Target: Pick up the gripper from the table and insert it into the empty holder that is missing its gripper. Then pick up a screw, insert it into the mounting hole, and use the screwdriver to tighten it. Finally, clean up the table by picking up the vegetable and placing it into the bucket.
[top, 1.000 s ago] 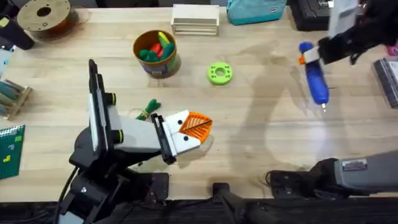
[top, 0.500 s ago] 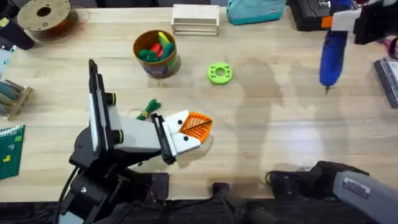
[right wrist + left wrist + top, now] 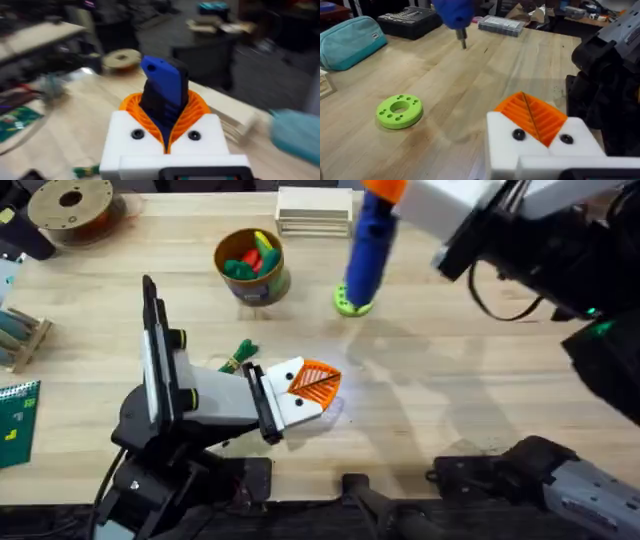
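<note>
**Screwdriver held above the green holder**

The right gripper (image 3: 167, 135) is clamped on the screwdriver (image 3: 372, 242), its orange ribbed pads pressed against the blue body on both sides. In the overhead view the tool hangs tip-down, and its lower end overlaps the far side of the holder (image 3: 353, 299); the left wrist view shows the thin metal tip in the air, beyond the holder (image 3: 400, 111) and clear of the table (image 3: 450, 410).

The holder lies flat on the wood, its central hole and ring of small holes facing up. The bucket (image 3: 252, 268) stands near the holder, toward the left arm's side, with red, yellow and green toy foods inside it. The vegetable (image 3: 240, 356) lies on the table on the near side of the bucket, just beside the left gripper (image 3: 318, 385).

The left gripper rests low over the table, nearer the arm bases than the holder, its orange pads brought together with nothing between them.
</note>
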Controlling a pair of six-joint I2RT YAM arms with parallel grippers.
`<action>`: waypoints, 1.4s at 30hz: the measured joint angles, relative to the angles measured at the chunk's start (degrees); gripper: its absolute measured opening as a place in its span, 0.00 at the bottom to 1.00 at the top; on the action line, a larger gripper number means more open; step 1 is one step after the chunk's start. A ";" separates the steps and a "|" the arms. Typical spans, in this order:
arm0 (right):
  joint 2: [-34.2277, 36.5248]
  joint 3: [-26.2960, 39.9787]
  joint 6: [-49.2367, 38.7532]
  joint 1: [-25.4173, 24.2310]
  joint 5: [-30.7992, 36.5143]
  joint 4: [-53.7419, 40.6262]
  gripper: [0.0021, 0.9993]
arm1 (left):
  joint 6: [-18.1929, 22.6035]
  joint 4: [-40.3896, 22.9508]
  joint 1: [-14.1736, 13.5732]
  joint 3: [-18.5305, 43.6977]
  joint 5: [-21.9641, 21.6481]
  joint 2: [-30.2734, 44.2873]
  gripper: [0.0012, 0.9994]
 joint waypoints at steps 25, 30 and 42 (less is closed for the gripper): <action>8.24 -0.72 0.48 19.49 -2.52 18.19 0.03 | 0.00 0.00 0.00 0.00 -0.13 0.00 0.00; 10.07 -0.72 -0.19 19.68 -3.55 18.57 0.03 | 0.00 0.00 0.00 0.00 -0.13 0.00 0.00; 11.72 -0.83 -0.37 20.08 -3.87 19.48 0.03 | 0.00 0.00 0.00 0.00 -0.13 0.00 0.00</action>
